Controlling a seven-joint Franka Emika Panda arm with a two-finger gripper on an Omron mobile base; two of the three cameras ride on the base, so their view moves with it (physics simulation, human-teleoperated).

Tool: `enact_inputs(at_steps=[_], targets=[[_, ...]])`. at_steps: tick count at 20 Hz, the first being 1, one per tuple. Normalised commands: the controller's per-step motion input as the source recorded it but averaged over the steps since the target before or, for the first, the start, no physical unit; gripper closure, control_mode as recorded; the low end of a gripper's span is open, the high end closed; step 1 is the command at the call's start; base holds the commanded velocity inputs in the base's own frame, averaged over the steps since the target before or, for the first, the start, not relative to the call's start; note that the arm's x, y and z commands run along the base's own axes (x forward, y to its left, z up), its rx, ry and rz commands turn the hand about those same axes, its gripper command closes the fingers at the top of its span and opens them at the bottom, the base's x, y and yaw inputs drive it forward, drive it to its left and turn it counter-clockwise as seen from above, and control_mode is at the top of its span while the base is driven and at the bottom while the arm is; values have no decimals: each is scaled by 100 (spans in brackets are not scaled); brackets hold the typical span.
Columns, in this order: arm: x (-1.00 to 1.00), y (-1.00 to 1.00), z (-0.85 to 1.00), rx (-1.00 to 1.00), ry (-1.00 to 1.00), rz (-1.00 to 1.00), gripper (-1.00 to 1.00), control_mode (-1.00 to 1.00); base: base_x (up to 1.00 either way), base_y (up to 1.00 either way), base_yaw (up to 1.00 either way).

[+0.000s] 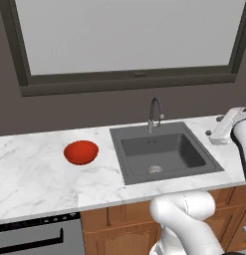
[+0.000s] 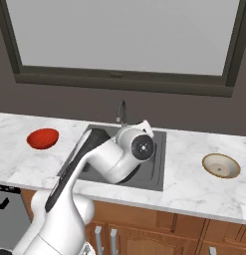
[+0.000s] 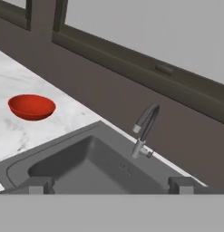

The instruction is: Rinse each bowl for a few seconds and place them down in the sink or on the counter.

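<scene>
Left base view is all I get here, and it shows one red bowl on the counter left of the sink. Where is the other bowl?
Observer: The beige bowl sits on the counter to the right of the sink, apart from its edge.
Operator: Is anything in that bowl?
Observer: It looks empty and stands upright.
Operator: Is the hand holding something?
Observer: The hand holds nothing; nothing lies between its tips, which point over the sink toward the faucet.
</scene>
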Motion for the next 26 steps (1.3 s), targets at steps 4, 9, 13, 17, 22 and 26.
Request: enact_inputs(at_steps=[4,9,13,17,22,26], targets=[[36,0,-10,5,-2,3,-100,-100,0,0,0],[24,0,-12,12,-1,12,-100,-100,0,0,0],[30,2,-27,10,0,14,-100,-100,0,0,0],[31,7,-23,7,-1,8,-100,-100,0,0,0],[32,27,0,0,-1,-4,-100,-100,0,0,0],[33,18,-2,1,0,-8,-100,-100,0,0,0]])
